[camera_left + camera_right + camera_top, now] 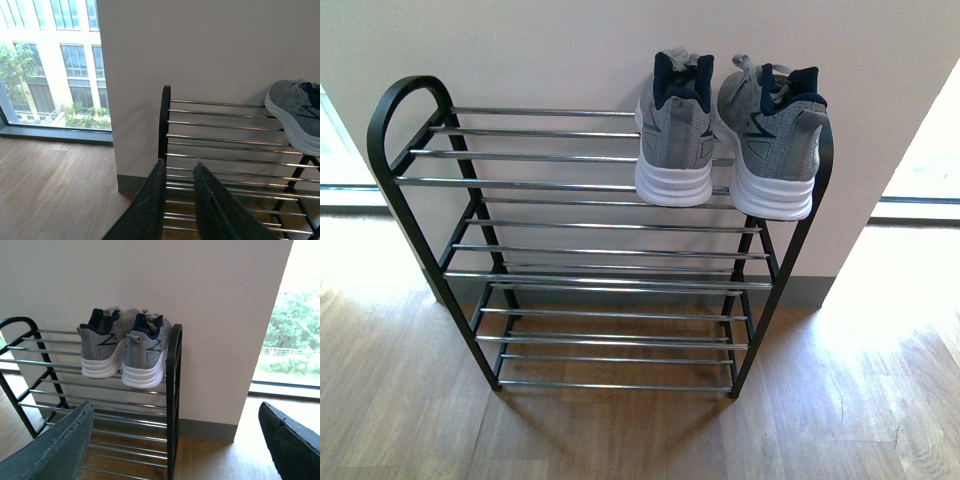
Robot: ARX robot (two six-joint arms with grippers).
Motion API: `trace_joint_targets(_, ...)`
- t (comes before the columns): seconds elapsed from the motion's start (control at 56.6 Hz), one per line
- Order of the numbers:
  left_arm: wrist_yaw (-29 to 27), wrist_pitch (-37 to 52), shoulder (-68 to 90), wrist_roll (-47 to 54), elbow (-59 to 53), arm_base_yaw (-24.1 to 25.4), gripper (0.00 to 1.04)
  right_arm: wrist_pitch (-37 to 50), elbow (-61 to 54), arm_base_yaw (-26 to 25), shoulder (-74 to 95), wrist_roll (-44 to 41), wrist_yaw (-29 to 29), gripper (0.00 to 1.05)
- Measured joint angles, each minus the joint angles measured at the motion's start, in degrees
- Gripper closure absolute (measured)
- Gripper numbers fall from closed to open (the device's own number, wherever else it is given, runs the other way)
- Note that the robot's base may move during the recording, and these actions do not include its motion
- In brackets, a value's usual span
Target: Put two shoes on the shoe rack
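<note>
Two grey knit sneakers with white soles and navy lining stand side by side, heels toward me, on the top tier at the right end of the shoe rack [570, 185]: the left shoe [676, 135] and the right shoe [772, 140]. From the right wrist the pair shows as shoe [102, 347] and shoe [145, 357] on the rack [174, 390]. My right gripper [176, 432] is open and empty, short of the rack's right end. My left gripper [177, 162] is partly open and empty, facing the rack's left end [164, 125]; one shoe [295, 112] shows at the edge. Neither arm appears in the front view.
The rack stands against a white wall [570, 50] with a grey skirting on a wooden floor [620, 440]. Floor-length windows [50, 65] flank the wall on both sides. The rack's lower tiers [610, 340] hold nothing.
</note>
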Motion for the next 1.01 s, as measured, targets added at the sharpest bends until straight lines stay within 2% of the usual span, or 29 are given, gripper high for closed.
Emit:
trace_joint_targets(0.406,0.0,0.0,0.0,0.0,0.0,0.0,0.08,0.0,0.0,0.0,0.0,0.0,0.0,0.09)
trace_joint_targets(1.007,0.2,0.0,0.0,0.2,0.0,0.0,0.09,-0.1,0.0,0.1,0.0,0.0,0.2,0.09)
